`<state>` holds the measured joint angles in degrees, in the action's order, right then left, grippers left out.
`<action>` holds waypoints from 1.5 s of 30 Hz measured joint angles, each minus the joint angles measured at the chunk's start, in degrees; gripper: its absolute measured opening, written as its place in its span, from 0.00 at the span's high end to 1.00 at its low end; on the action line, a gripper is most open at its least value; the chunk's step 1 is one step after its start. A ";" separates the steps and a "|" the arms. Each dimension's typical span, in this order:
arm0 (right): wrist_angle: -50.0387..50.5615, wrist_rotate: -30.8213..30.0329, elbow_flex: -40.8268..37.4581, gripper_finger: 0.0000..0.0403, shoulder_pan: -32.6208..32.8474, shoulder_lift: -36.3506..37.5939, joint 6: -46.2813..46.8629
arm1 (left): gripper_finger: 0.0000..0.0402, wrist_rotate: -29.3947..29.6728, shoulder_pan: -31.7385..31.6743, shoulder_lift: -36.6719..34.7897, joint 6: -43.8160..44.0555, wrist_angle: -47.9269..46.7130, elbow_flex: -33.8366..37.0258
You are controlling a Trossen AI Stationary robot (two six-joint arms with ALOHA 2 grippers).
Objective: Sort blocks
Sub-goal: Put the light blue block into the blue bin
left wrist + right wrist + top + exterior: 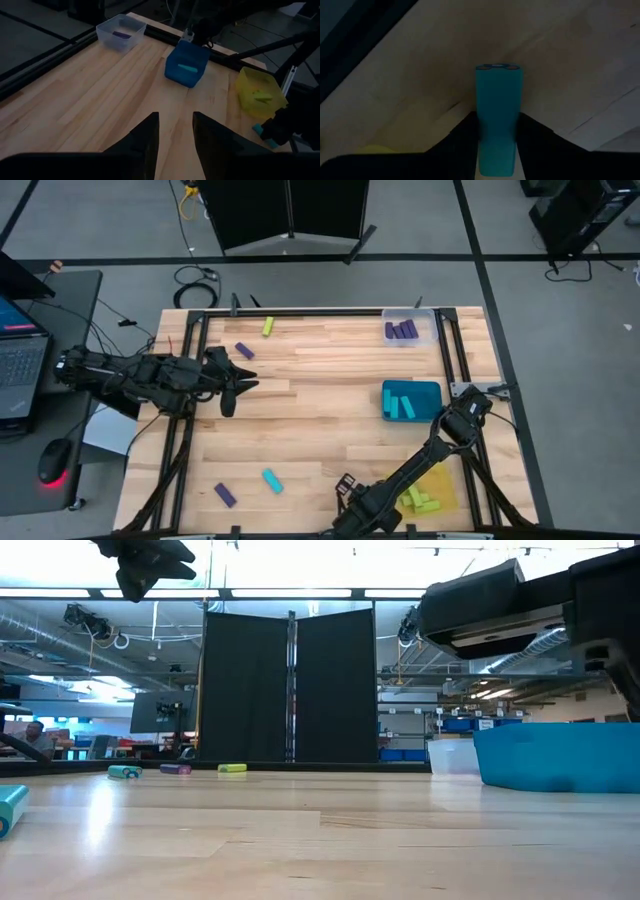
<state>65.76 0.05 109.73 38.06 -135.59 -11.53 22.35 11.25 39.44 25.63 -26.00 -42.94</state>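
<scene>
The right hand (497, 145) is sitting low at the near edge of the surface (320, 395), fingers closed on a cyan block (498, 117) that is sticking out forward between them, close above the wood. Just beside this hand is the yellow tray (440, 485) holding yellow-green blocks (420, 501).

The left hand (228, 383) is hovering over the far-left part of the surface, fingers (145, 137) parted with a clear gap and holding nothing. A purple block (244, 350) is lying just beside its fingertips, and a yellow-green block (268, 327) a bit farther off toward the far edge.

Well ahead of the left hand, across the surface, the clear tray (120, 32) is holding purple blocks (402, 330), and the teal tray (186, 64) is holding cyan blocks (401, 405).

Between the two hands near the front edge, a loose cyan block (272, 480) and a purple block (225, 495) are lying flat and a little apart.
</scene>
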 joint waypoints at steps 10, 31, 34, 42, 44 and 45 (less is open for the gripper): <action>2.52 -6.98 7.46 0.72 -3.46 -0.68 2.52 | 0.69 -0.14 0.00 0.00 -0.04 -0.47 0.00; 13.53 -11.38 9.13 0.72 -27.52 11.94 14.26 | 0.69 2.64 0.00 0.07 7.60 -10.03 0.00; 7.14 -12.13 -0.54 0.72 -29.80 19.60 15.59 | 0.69 2.61 0.17 0.57 7.37 -9.93 0.24; -2.69 -12.46 -33.08 0.72 -30.78 44.13 32.35 | 0.69 0.26 1.86 5.52 2.15 -8.15 3.74; -1.30 -12.46 -38.97 0.72 -29.91 49.28 39.16 | 0.69 -2.21 2.72 7.81 -0.45 -5.55 4.86; -0.37 -12.46 -41.52 0.72 -29.40 51.64 42.43 | 0.69 -3.43 3.12 9.18 -1.76 -4.28 5.23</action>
<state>65.38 -12.40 68.21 8.66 -83.95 30.90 18.92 14.36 48.62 23.87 -30.29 -37.70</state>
